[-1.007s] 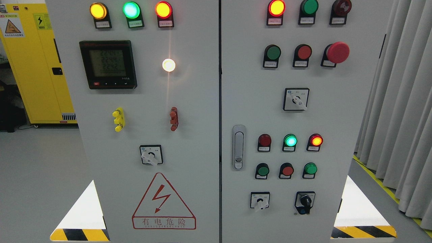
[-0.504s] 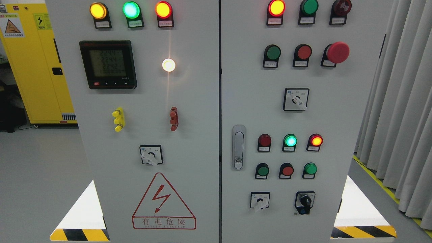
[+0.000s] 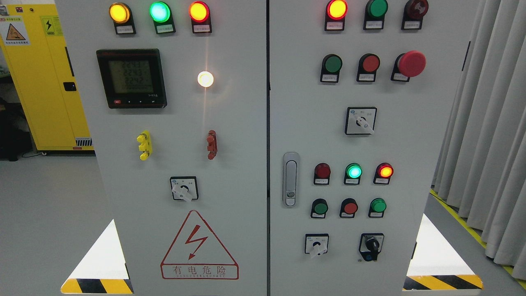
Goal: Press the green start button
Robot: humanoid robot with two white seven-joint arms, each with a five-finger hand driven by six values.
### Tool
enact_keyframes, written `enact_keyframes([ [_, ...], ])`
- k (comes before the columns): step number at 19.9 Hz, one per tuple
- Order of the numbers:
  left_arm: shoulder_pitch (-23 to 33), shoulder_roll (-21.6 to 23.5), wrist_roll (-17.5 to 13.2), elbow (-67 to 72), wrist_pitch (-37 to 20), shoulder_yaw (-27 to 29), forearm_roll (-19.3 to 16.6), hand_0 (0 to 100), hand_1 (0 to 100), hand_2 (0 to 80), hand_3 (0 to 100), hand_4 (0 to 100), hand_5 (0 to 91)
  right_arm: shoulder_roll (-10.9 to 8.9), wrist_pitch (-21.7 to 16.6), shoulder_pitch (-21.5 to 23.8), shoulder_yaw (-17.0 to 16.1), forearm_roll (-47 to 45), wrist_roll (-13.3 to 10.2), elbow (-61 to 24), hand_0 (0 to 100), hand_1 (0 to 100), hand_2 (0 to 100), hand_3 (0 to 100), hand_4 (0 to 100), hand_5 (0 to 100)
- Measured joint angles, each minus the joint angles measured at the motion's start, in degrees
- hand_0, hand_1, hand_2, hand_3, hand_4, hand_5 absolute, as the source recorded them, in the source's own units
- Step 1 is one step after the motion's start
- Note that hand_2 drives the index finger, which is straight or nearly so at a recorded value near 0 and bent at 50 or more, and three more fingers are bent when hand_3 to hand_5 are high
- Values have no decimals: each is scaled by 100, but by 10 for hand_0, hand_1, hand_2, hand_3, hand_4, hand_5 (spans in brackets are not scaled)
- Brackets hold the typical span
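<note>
you are facing a pale grey two-door electrical cabinet [image 3: 230, 123], and neither of your hands shows in the head view, so the state of the fingers cannot be told.

several round green buttons sit on the right door [image 3: 411, 144], and the labels under them are too small to read, so you cannot tell which is the start one. an unlit round green push button [image 3: 333, 64] sits in the upper row, just left of a flat red round button [image 3: 371, 63], with a big red mushroom-head stop button [image 3: 411, 63] at the right end. lower down, a dark green round button [image 3: 320, 208] and a brighter green round button [image 3: 377, 205] flank another small red round button [image 3: 350, 208].

above that lower row, a glowing green round lamp [image 3: 354, 171] sits between a dark red lamp [image 3: 322, 171] and a lit red lamp [image 3: 385, 171]. a silver oblong door latch [image 3: 290, 179] stands upright near the right door's left edge.

on the left door you see a black-framed digital meter [image 3: 131, 78], a bright white round lamp [image 3: 205, 79] to its right, and a red triangular lightning warning sign [image 3: 199, 246] low down. a yellow metal cabinet [image 3: 37, 82] stands behind at far left, and grey pleated curtains [image 3: 485, 123] hang at the right.
</note>
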Motion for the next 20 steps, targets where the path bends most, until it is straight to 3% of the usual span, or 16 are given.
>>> enact_keyframes([
  [4,1,-13,0,0,0,-3,1,120,556,0,0,0,0,-36,0,-504,-41,454,-21,-409,295,562,0,543,516,355],
  [5,2,-15,0,0,0,-3,1,120,556,0,0,0,0,-40,0,-631,-55,566,-21,-489,299,573,0,611,560,402],
  [9,2,-25,0,0,0,-5,1,120,556,0,0,0,0,-64,21,-1206,-125,955,-24,-765,318,593,0,697,652,517],
  [13,3,-30,0,0,0,-5,1,120,556,0,0,0,0,-83,38,-1653,-173,1276,-41,-980,351,614,0,705,684,564],
  [20,3,-37,0,0,0,-7,0,120,556,0,0,0,0,-106,60,-2258,-207,1675,262,-1179,413,629,0,718,707,617],
])
